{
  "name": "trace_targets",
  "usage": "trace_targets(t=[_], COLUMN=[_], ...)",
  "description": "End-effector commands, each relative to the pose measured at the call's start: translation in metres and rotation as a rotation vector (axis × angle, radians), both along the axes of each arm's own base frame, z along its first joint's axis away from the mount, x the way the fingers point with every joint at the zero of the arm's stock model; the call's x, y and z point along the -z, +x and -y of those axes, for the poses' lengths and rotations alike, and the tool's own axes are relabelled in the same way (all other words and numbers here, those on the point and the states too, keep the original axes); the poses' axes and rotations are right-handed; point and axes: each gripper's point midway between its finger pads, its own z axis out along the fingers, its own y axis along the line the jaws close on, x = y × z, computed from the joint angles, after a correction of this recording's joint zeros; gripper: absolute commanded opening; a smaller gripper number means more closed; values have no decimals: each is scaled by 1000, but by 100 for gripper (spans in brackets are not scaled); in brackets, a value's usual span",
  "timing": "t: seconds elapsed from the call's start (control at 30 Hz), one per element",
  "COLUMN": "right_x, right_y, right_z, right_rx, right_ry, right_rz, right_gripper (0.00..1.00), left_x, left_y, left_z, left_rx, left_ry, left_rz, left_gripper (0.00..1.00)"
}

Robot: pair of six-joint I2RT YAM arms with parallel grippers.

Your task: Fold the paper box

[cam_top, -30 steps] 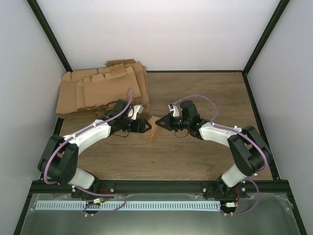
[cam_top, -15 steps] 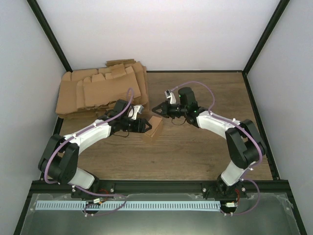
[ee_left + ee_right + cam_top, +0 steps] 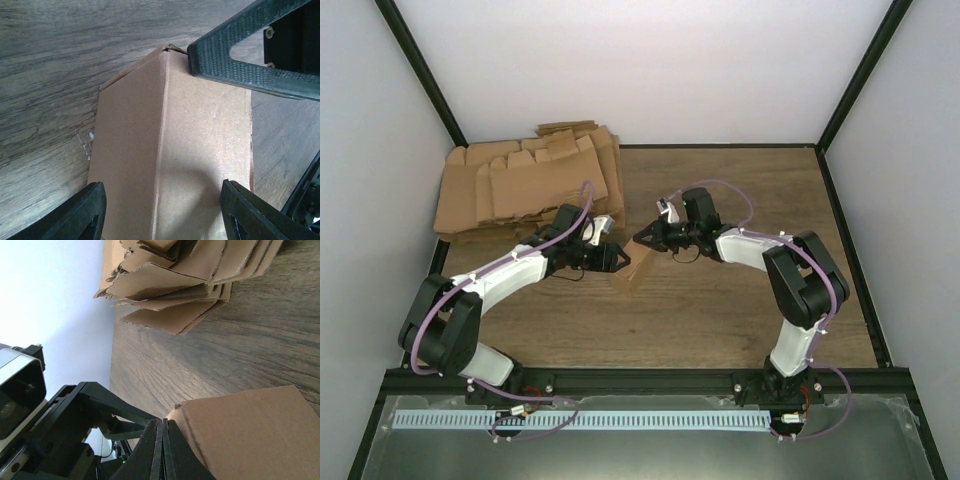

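Matt brown cardboard paper box (image 3: 200,150), slightly fibrous, on semi-matt woodgrain counter (image 3: 45,75); right claw (image 3: 196,56) black plastic w/ cross-hatched texture; rough-edged cardboard blanks (image 3: 190,285) at far-left corner.

Wood-grain table (image 3: 720,320) spread wide, plain white far wall (image 3: 640,70) behind it, pale left wall (image 3: 370,200) and right wall (image 3: 910,200) closing in, black frame posts (image 3: 420,70) at both far corners, grey metal ledge (image 3: 650,450) along the near edge, soft even light.

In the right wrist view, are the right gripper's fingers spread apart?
No, the right gripper has its two fingers pressed flat together, their tips at a corner of the paper box.
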Motion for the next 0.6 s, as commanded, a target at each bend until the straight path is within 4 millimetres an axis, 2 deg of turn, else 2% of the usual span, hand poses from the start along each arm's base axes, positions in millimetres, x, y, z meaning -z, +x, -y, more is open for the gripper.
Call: trace_targets(t=[0.0, 0.07, 0.13, 0.27, 0.37, 0.47, 0.57], right_x=[-45, -49, -38, 11, 34, 30, 5], right_y=[8, 8, 5, -5, -6, -5, -4], right_z=[-2, -2, -2, 4, 4, 2, 4], right_rx=[-13, -19, -16, 1, 4, -4, 4], right_ry=[4, 10, 12, -12, -35, -22, -21], right_rz=[79, 81, 52, -50, -90, -87, -25], right_gripper=[1, 1, 1, 1, 1, 1, 1], left_x=[22, 20, 17, 13, 11, 9, 1], left_y=[-9, -9, -7, -5, -4, -3, -1], left_z=[-9, -9, -8, -7, -5, -5, -5], left_rx=[-11, -12, -13, -11, -8, -8, -13], left_ry=[60, 57, 53, 47, 42, 42, 38], left_rz=[-46, -43, -36, -26, -24, -20, 1], left_gripper=[65, 65, 65, 65, 65, 65, 70])
